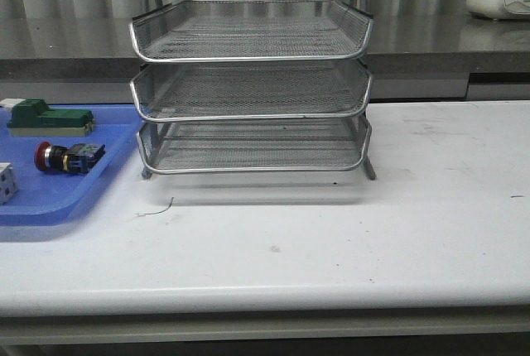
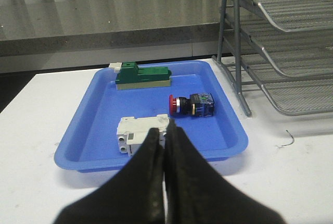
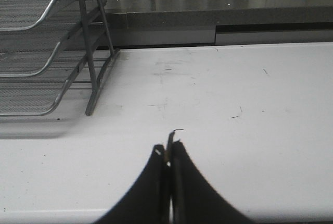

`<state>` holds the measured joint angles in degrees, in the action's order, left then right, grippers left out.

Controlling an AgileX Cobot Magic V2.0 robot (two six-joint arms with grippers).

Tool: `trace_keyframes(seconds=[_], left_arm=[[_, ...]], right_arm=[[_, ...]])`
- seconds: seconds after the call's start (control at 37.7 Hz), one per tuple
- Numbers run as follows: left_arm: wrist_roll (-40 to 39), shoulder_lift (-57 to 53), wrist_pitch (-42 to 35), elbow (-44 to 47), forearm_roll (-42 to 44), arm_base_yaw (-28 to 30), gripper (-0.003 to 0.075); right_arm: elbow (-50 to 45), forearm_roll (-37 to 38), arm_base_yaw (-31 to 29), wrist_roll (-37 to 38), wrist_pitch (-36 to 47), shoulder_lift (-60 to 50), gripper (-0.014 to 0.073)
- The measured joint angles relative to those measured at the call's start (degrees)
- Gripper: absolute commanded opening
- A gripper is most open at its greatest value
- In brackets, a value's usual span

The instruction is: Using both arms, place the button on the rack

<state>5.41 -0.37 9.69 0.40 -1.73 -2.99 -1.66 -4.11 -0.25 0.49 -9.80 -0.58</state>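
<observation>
Button (image 1: 68,157) lying on its side in blue tray (image 1: 50,199) left of rack (image 1: 252,91), left gripper (image 2: 165,135) pressed together, held high before the tray, right gripper (image 3: 169,151) pressed together, high over bare bench (image 1: 331,240)

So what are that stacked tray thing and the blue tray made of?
The rack looks like metal: fine silver wire mesh with shiny chrome-like rims that catch the light. The blue tray looks like moulded plastic, smooth and slightly glossy with rounded raised edges, though the pictures alone cannot confirm it.
</observation>
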Motion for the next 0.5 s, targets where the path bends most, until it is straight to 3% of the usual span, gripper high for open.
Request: trace_keyframes(seconds=[0.11,0.34,0.5], left_arm=[[0.0,0.0,-2.0,0.0,0.0,0.0,-0.0019],[0.0,0.0,-17.6,-0.5,0.0,0.0,-0.0019],[0.0,0.4,-13.6,-7.6,0.3,0.0,-0.0019]], right_arm=[[0.0,0.0,0.0,0.0,0.4,0.0,-0.0109],[3.9,0.0,0.0,0.0,-0.1,0.0,-0.0109],[11.8,0.0,0.0,0.0,-5.1,0.3,-0.0109]])
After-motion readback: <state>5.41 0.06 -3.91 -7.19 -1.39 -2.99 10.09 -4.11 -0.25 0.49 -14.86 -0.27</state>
